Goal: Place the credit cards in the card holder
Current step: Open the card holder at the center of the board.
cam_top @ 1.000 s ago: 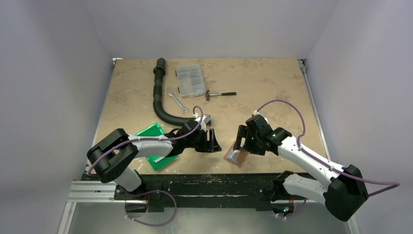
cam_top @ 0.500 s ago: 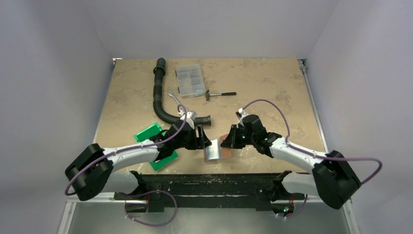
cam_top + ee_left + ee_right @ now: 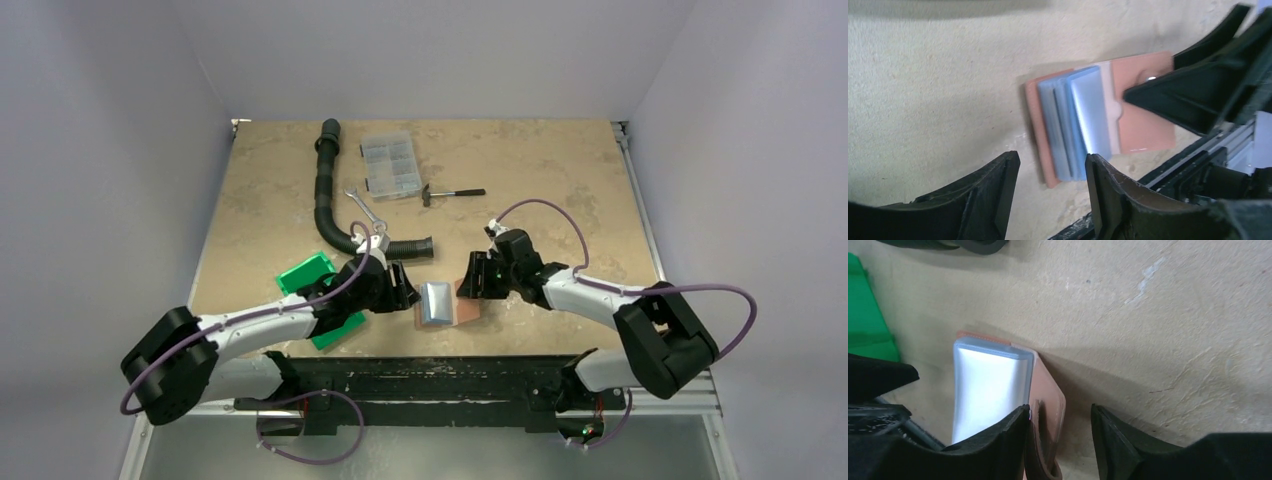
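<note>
Near front edge of surface (image 3: 550,160), top view: card holder (image 3: 437,303) lying open, grey-blue pockets up, right between left fingers (image 3: 403,290) and right fingers (image 3: 468,283). Green bin (image 3: 305,272) off to left.

Left wrist: left fingers (image 3: 993,195) spread, nothing between them, card holder (image 3: 1098,120) just beyond. Right fingers (image 3: 1188,95) tip over brown flap by clasp dot.

Right wrist: right fingers (image 3: 1128,450) parted, released, straddling flap edge of card holder (image 3: 993,385), not pinching.

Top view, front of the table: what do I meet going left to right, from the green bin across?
green bin → left gripper → card holder → right gripper
</note>
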{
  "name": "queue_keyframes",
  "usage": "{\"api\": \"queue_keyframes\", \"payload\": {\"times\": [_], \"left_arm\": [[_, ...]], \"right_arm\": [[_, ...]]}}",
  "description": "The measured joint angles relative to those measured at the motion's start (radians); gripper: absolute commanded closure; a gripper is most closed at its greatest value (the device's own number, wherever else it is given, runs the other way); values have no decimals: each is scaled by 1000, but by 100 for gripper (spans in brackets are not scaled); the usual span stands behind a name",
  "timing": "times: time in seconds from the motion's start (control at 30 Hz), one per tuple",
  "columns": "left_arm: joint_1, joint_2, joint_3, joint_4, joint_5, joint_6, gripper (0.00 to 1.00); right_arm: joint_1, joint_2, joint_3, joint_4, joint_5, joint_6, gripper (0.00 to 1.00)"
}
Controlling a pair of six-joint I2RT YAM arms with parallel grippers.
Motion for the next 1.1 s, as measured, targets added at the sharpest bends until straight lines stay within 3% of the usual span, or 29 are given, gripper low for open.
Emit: {"api": "queue_keyframes", "payload": {"times": [0.13, 0.27, 0.43, 0.9, 1.1], "left_arm": [[0, 96, -3, 15, 8, -8, 46], [0, 125, -3, 36, 19, -8, 47], [0, 156, -3, 71, 32, -7, 51], [0, 232, 7, 136, 81, -3, 45], [-21, 251, 42, 136, 101, 19, 32]], "right_arm": [[21, 0, 44, -76, 92, -27, 46], [33, 5, 61, -119, 154, -32, 68], [33, 20, 68, -132, 186, -30, 75], [32, 43, 77, -108, 179, -32, 75], [33, 40, 78, -105, 168, -31, 54]]}}
